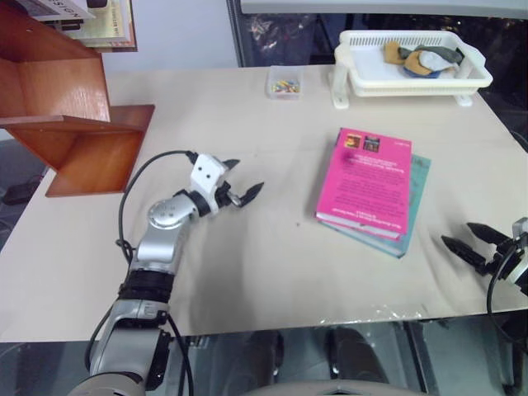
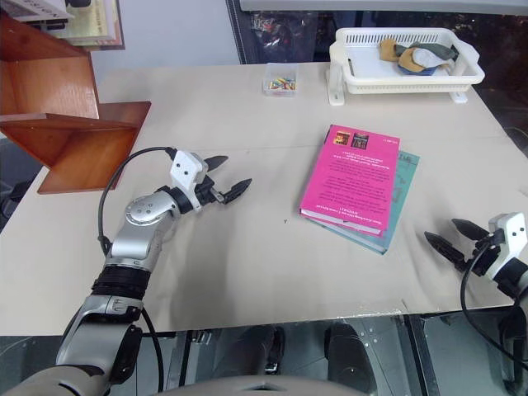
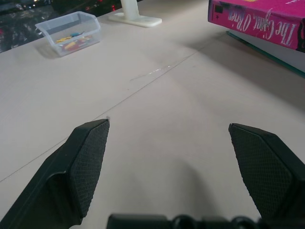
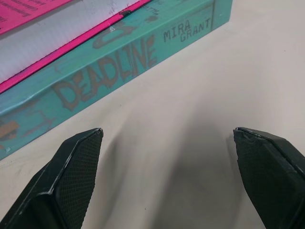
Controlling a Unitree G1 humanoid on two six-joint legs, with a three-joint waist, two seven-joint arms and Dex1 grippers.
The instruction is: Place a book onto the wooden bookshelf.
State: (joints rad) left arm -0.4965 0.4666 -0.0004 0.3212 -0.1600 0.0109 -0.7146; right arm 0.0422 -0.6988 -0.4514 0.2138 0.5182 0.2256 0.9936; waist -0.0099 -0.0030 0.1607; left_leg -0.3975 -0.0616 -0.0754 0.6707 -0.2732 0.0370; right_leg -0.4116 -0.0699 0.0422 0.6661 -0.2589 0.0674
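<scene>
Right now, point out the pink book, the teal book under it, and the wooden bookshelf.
pink book (image 1: 367,186), left eye view, middle of its cover.
teal book (image 4: 119,62), right wrist view, on its spine.
wooden bookshelf (image 2: 78,153), right eye view, on its angled base.

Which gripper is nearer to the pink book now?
Right. The right gripper sits open just off the pink book, near its lower corner; the left gripper, also open, is farther across bare table.
</scene>
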